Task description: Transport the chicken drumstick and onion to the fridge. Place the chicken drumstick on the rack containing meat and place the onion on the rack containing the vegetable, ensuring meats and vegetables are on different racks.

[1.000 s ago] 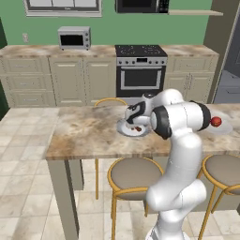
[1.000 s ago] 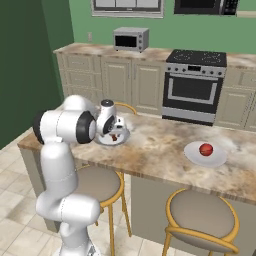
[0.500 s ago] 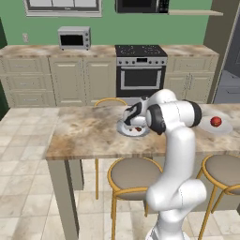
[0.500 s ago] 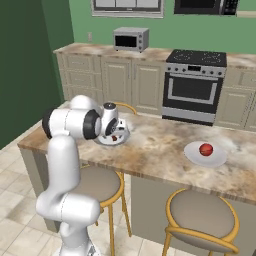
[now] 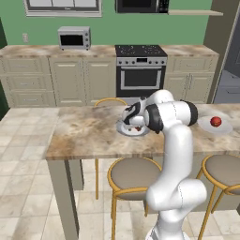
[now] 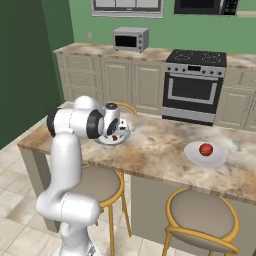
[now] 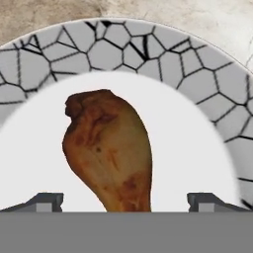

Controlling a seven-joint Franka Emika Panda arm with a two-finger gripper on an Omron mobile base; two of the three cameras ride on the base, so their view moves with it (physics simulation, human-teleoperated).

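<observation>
Chicken drumstick (image 7: 109,148) on plate (image 7: 197,89), between spread tool (image 7: 126,200) fingertips.

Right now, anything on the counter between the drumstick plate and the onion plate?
Nothing. In the right base view, bare marble counter runs between the drumstick's plate and the onion on its plate.

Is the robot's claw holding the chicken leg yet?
No, nothing is held. The claw is open, a tip on either side of the chicken drumstick, which lies on its plate.
</observation>
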